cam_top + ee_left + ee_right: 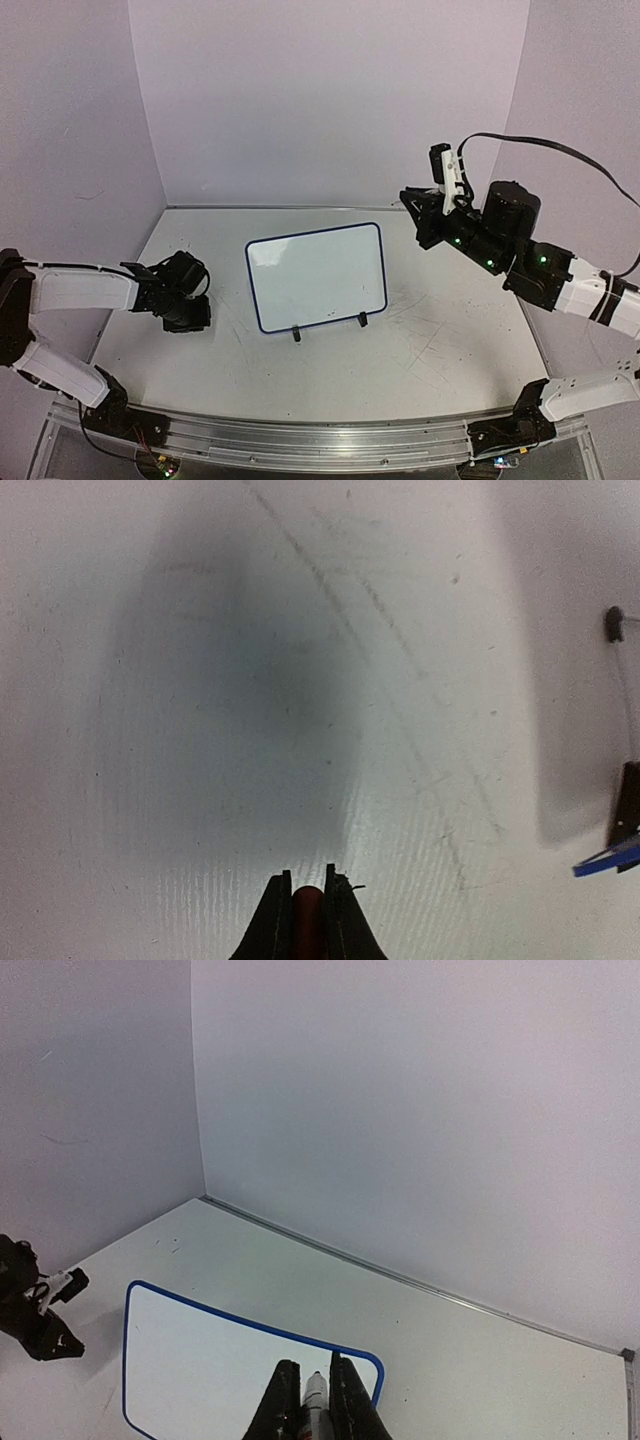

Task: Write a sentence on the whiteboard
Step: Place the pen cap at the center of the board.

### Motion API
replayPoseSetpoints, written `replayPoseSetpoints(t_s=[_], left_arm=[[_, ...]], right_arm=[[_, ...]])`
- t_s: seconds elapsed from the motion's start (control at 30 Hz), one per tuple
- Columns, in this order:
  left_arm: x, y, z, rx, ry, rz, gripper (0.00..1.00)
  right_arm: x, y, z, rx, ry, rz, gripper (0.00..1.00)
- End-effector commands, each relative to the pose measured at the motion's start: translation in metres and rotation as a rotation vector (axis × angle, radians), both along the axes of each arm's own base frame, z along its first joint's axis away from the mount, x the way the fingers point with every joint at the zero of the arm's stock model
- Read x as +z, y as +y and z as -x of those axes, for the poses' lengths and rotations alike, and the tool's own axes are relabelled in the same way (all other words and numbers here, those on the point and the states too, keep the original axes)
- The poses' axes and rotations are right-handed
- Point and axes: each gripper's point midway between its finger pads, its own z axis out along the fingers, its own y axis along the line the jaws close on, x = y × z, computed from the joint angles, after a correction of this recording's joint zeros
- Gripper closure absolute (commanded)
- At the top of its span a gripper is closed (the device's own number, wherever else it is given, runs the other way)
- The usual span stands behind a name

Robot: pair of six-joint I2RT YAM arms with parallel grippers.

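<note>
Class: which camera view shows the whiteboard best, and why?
Top external: the whole whiteboard shows, rim, both feet, blank face. Right wrist shows only part, cut off by the frame's bottom. Left wrist catches just a blue rim corner.

— Does any writing show on the whiteboard [316,275]?
— None. Its face is blank white in both views that show it.
— And the marker [316,1392]?
— Its barrel shows too small to make out any print. Nothing else is legible.
</note>
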Motion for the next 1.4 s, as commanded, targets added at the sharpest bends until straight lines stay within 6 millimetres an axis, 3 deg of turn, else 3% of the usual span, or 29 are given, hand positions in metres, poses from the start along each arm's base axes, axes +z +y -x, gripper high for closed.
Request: replayPoseSetpoints(t_s=[0.0,0.2,0.33,0.43,0.57,0.8,1.03,1.37], left_arm=[[-0.002,0.002,-0.011,0.017,0.021,-0.07,1.0],[-0.006,-0.003,-0.015,-0.004,0.02,-0.091,0.99],[-0.006,-0.009,-0.023,-0.026,0.001,-0.098,0.91],[-0.013,-0.012,-0.028,-0.045,0.022,-0.119,0.9],[-0.021,-0.014,-0.027,-0.053,0.043,-0.128,0.9],[-0.024,-0.013,-0.024,-0.061,0.053,-0.135,0.79],[-0.017,-0.015,-0.024,-0.071,0.035,-0.123,0.72],[0.003,-0.015,-0.023,-0.075,-0.011,-0.094,0.49]], right_arm=[[0.002,-0.003,0.005,0.01,-0.024,0.002,1.0],[-0.006,0.001,0.007,0.031,-0.01,0.004,1.0],[-0.008,0.001,0.007,0.035,-0.006,0.007,1.0],[-0.008,0.002,0.007,0.039,-0.007,0.003,1.0],[-0.006,0.003,0.009,0.049,-0.006,-0.005,1.0],[-0.012,0.005,0.008,0.055,0.009,-0.005,1.0],[-0.009,0.007,0.008,0.06,0.006,-0.009,1.0],[-0.011,0.01,0.005,0.062,0.024,-0.01,1.0]])
